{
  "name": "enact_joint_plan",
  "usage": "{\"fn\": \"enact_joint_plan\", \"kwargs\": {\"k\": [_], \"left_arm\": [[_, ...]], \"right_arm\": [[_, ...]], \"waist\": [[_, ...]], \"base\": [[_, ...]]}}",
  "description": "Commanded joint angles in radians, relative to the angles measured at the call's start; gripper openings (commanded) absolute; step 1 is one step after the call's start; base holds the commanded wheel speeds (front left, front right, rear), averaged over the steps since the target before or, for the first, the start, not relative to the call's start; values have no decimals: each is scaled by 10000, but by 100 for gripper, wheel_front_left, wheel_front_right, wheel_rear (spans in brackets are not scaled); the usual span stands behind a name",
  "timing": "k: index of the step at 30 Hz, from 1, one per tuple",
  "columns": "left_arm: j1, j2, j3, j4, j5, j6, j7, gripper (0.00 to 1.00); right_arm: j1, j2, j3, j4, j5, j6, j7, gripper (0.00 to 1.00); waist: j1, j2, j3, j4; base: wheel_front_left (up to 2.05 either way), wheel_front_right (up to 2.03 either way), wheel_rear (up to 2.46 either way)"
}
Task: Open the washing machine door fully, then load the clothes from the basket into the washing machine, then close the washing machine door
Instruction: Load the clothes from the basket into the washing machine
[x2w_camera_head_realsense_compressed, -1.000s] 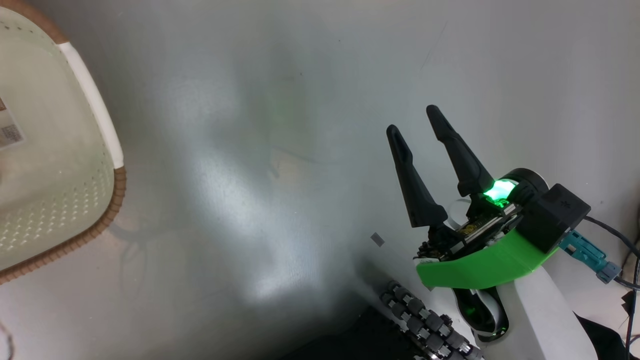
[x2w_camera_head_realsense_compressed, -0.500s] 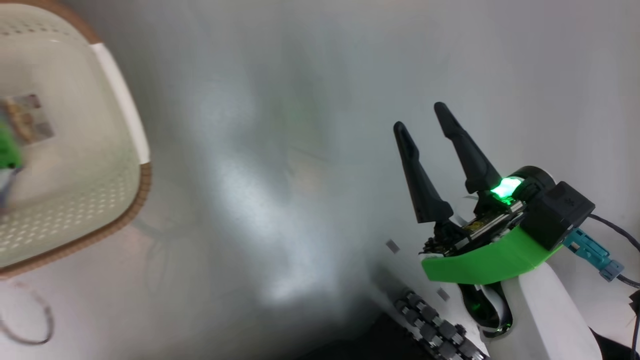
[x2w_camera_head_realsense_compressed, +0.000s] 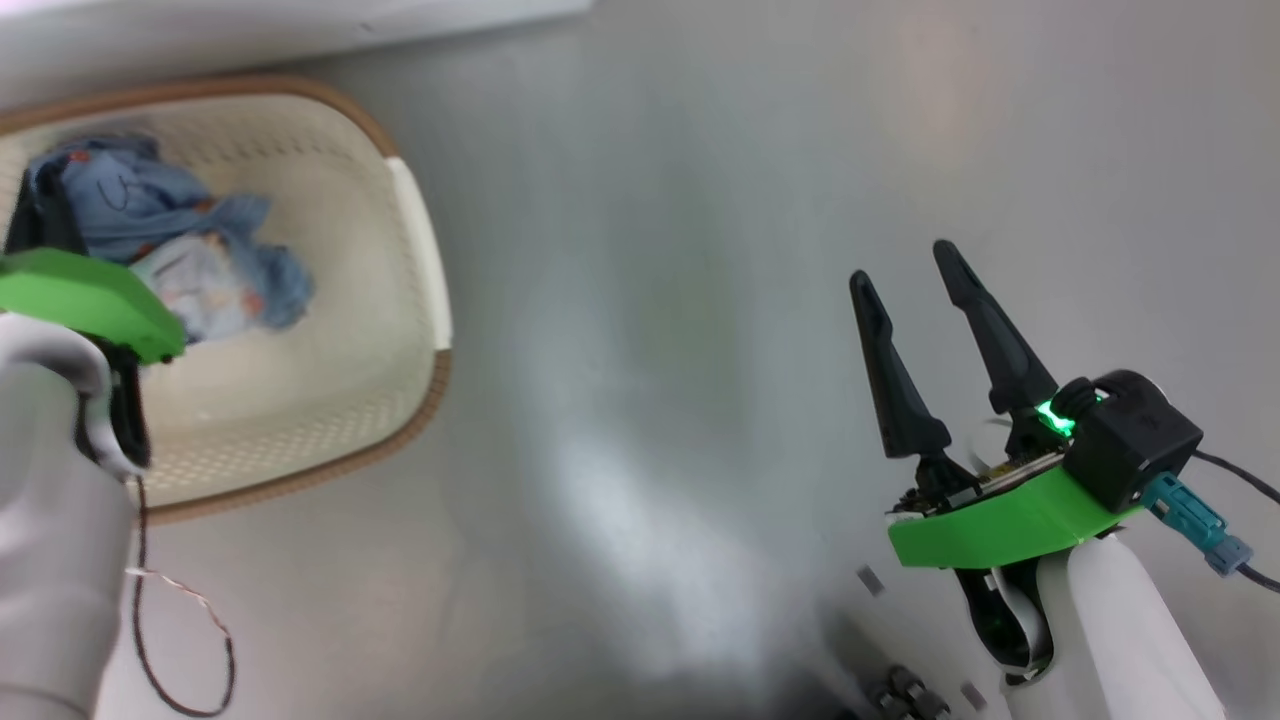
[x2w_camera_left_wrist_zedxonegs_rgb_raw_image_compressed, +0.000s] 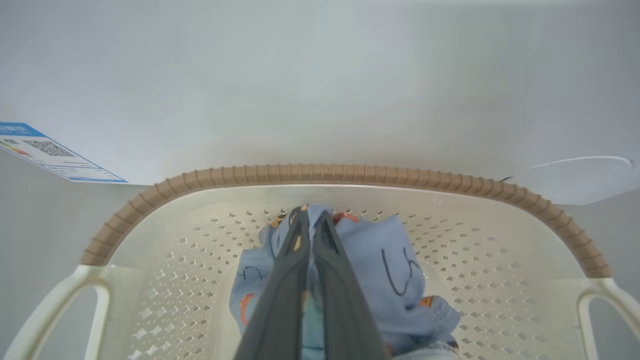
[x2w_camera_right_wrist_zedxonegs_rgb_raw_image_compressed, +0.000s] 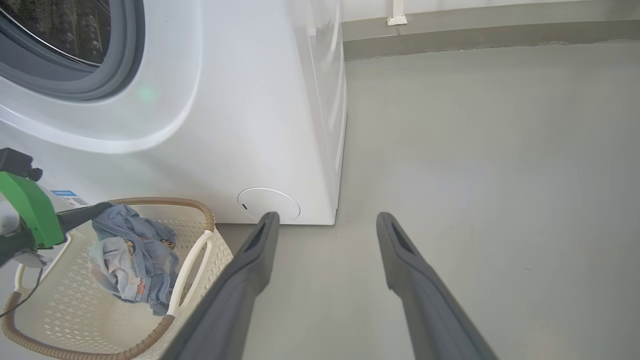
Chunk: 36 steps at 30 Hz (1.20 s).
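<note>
1. Pinching the clothes (x2w_camera_left_wrist_zedxonegs_rgb_raw_image_compressed: 380, 260) with the left tool (x2w_camera_left_wrist_zedxonegs_rgb_raw_image_compressed: 311, 225): both fingers are pressed together on a fold of light-blue fabric, inside the basket (x2w_camera_left_wrist_zedxonegs_rgb_raw_image_compressed: 350, 173).
2. The bundle hangs from the fingertips over the basket's perforated bottom. I cannot tell whether its lower end rests there, nor whether this is one garment or both.
3. Right tool (x2w_camera_head_realsense_compressed: 903, 268): fingers spread wide with nothing between them, hovering over the bare floor (x2w_camera_right_wrist_zedxonegs_rgb_raw_image_compressed: 475, 150), well apart from the basket.
4. The basket sits on the floor just in front of the washing machine (x2w_camera_right_wrist_zedxonegs_rgb_raw_image_compressed: 240, 125), near the corner with the blue label (x2w_camera_left_wrist_zedxonegs_rgb_raw_image_compressed: 55, 155).
5. Progress (my judgement): the grey gasket (x2w_camera_right_wrist_zedxonegs_rgb_raw_image_compressed: 75, 87) and steel drum (x2w_camera_right_wrist_zedxonegs_rgb_raw_image_compressed: 60, 25) look uncovered in the right wrist view, so the door-opening step appears done. Loading is at the grasp stage. I cannot tell whether anything already lies in the drum.
6. Remaining: lift the bundle clear of the rim, carry it to the drum, release, check the basket for leftovers, then shut the door.
</note>
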Motion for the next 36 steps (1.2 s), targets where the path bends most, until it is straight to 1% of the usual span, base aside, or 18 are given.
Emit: {"fn": "enact_joint_plan", "kwargs": {"k": [1, 8, 12, 14, 18, 19, 20, 21, 26, 36], "left_arm": [[816, 323, 490, -888, 186, 222, -118, 0], [2902, -41, 1472, -3649, 848, 535, -120, 0], [3986, -244, 1904, -4830, 1174, 545, -121, 0], [4524, -340, 2027, -5300, 1348, 484, -121, 0], [5664, -554, 2256, -6223, 1707, 536, -121, 0], [5664, -554, 2256, -6223, 1707, 536, -121, 0], [6267, -646, 2325, -6642, 1874, 600, -121, 0], [6267, -646, 2325, -6642, 1874, 600, -121, 0], [7599, -792, 2325, -7575, 2137, 753, -121, 0], [9477, -749, 1978, -8738, 2265, 1023, 220, 0]], "right_arm": [[505, -8, 73, -105, -177, 27, -118, 100], [904, -8, -170, 232, -485, 27, -116, 100], [1106, -8, -249, 353, -551, 27, -47, 100], [1238, -8, -275, 399, -563, 27, 7, 100], [1566, -8, -337, 446, -586, 27, 135, 100], [1566, -8, -337, 446, -586, 27, 135, 100], [1755, -8, -374, 433, -590, 27, 202, 100], [1755, -8, -374, 433, -590, 27, 202, 100], [2277, -8, -493, 337, -614, 27, 457, 100], [3227, -8, -614, -98, -642, 27, 975, 100]], "waist": [[0, -1, -1003, 735], [0, -1, -2101, 1191], [0, -1, -2798, 1363], [0, -1, -3189, 1424], [0, -1, -4001, 1505], [0, -1, -4001, 1505], [0, -1, -4404, 1531], [0, -1, -4404, 1531], [0, -1, -5319, 1648], [0, -1, -6758, 1889]], "base": [[0, 0, 0], [0, 0, 0], [0, 0, 0], [0, 0, 0], [0, 0, 0], [0, 0, 0], [0, 0, 0], [0, 0, 0], [0, 0, 0], [0, 0, 0]]}}
